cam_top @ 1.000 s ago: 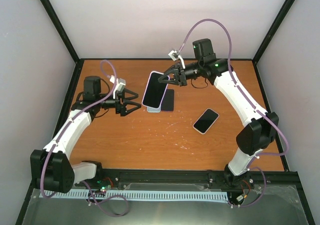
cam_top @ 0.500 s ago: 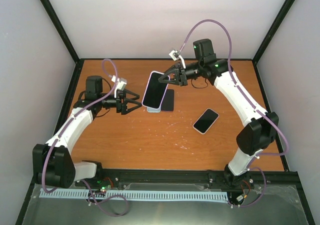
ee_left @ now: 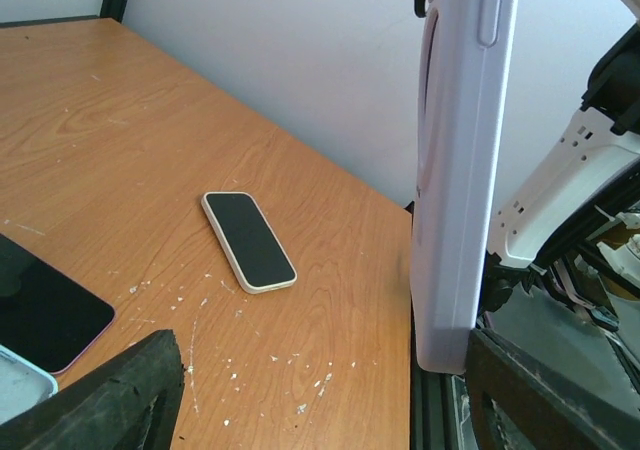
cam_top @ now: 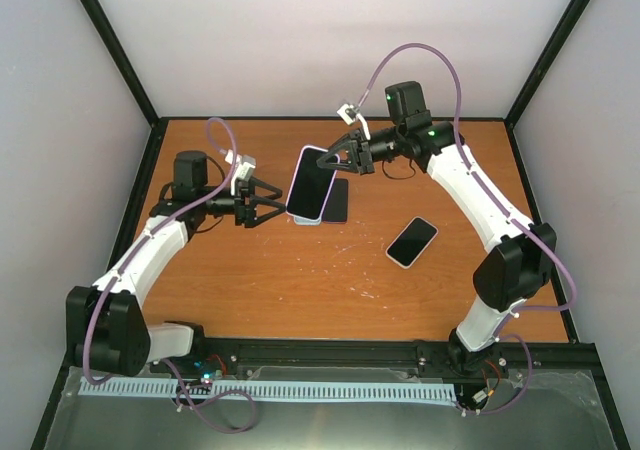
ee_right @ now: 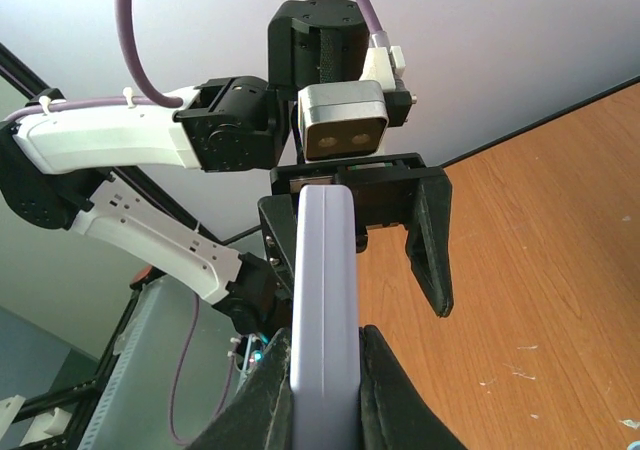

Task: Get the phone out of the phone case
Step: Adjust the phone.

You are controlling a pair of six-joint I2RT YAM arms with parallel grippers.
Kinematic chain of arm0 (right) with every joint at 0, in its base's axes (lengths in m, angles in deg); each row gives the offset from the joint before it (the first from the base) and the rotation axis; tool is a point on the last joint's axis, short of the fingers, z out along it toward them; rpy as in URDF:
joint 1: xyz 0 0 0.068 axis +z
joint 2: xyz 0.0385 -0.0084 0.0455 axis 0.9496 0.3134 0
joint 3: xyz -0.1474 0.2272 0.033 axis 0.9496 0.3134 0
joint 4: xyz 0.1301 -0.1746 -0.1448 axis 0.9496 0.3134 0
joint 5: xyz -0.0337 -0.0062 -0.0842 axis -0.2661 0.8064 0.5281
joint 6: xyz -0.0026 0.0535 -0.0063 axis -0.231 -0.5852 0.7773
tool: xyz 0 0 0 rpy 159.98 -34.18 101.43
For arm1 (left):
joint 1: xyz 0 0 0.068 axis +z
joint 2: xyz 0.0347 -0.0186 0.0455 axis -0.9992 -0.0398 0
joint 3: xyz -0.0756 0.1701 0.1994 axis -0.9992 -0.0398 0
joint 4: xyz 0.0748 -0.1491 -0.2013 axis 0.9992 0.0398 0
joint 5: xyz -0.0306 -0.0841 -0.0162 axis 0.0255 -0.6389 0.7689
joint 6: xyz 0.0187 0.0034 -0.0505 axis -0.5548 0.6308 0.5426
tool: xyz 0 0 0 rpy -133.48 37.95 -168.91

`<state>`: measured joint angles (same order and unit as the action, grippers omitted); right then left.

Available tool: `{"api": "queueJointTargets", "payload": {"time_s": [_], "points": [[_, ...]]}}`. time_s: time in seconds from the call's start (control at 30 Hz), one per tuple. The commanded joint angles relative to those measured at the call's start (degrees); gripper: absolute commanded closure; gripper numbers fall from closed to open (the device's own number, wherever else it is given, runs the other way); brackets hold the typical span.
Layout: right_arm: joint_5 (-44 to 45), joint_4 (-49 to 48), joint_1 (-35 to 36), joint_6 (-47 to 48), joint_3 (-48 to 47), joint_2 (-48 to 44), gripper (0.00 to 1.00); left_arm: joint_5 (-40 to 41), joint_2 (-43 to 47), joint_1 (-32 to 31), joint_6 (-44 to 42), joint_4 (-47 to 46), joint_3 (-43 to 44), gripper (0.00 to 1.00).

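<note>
Lilac phone case, lettering probably too small

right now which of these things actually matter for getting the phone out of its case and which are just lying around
Job in hand:
- cased phone, held upright off the table
- right pincer, shut on it
- left pincer, open beside it

Lying about:
- cream-cased phone, flat on the table
- dark phone, flat by the held one

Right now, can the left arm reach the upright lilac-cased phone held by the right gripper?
Probably yes: the left gripper stands open, facing the lilac-cased phone, with nothing between them.
</note>
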<state>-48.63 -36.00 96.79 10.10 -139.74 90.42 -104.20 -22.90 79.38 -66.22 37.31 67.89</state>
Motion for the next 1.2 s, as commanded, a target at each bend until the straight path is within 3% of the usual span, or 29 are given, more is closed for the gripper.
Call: {"api": "queueJointTargets", "payload": {"time_s": [0.0, 0.77, 0.97, 1.17], "points": [[-4.07, -2.42, 0.08, -1.55, -0.14, -2.75, 0.97, 3.21, -1.41, -0.45, -1.91, 1.65, 1.60, 0.24], [-12.56, -6.95, 3.13, -8.37, 2.94, -4.70, 0.97, 13.25, -8.54, -0.45, -2.38, 0.38, 4.48, 0.32], [-12.65, -8.07, 3.84, -9.13, 3.27, -3.91, 0.97, 4.64, -7.44, -1.54, -2.14, -2.90, 5.96, 0.33], [-12.36, -4.41, 4.48, -4.14, 2.25, -1.96, 0.97, -1.06, -7.44, -4.11, -4.23, -1.70, 9.28, 0.37]]}}
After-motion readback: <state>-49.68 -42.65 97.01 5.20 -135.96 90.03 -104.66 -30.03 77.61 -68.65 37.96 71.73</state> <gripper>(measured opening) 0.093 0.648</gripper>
